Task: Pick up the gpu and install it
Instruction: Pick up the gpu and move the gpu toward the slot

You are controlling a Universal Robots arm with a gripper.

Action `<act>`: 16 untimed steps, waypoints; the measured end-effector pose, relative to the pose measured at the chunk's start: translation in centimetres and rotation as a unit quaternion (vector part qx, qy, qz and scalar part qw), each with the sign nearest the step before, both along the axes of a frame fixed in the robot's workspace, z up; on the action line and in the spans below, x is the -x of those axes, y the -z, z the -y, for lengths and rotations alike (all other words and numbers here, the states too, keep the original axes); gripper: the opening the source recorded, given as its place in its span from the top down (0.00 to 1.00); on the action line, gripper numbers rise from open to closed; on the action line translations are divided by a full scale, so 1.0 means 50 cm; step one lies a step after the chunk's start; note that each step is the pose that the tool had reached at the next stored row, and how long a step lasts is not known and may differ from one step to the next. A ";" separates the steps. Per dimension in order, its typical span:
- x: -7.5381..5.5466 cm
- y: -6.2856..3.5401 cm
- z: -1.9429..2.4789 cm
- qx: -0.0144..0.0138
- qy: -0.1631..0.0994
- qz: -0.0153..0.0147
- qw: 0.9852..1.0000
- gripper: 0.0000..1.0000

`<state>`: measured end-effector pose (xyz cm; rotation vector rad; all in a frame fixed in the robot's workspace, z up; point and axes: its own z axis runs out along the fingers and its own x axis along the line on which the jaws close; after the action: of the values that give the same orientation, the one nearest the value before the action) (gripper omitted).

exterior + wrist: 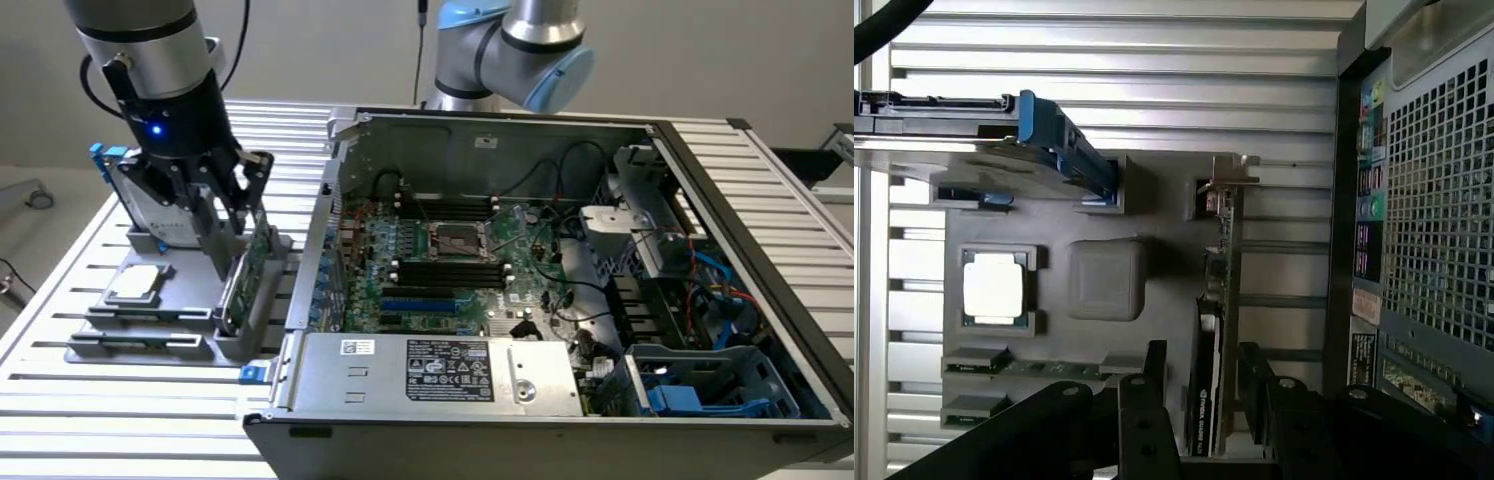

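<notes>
My own fingers sit closest to the wrist camera: dark prongs, spread, one on each flank of the gpu, with a thin strip of grey showing on both sides. So my claw is open and straddling the card, not pinching it.

In the exterior view my claw hangs over the grey holder tray, at nine o'clock from the computer case. The gpu stands on edge in a slot of that tray, with the case wall just beside it at three o'clock. A processor chip lies at nine o'clock from the card. The hard drive in its blue frame stands at about ten o'clock.

As I judge it, the trouble lies in the squeeze. One finger faces the glossy black cooler cover and the other faces bare green board. If I close off-centre, the first pad to touch could tip the card in its slot. The cover looks slick, so a shallow bite might slip under load. The silver end bracket sits snug against the tray, so a crooked lift could snag it and drag the tray. The case is near enough that any swing could knock the card against it.
</notes>
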<state>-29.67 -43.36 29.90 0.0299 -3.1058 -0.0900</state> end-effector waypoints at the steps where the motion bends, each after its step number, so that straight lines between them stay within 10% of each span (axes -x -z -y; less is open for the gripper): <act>1: 0.000 0.004 0.0003 0.000 0.000 0.000 1.000 0.58; 16: -0.002 0.058 0.0070 0.002 0.000 0.000 1.000 0.58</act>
<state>-29.56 -43.71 26.99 0.0298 -3.1061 -0.0834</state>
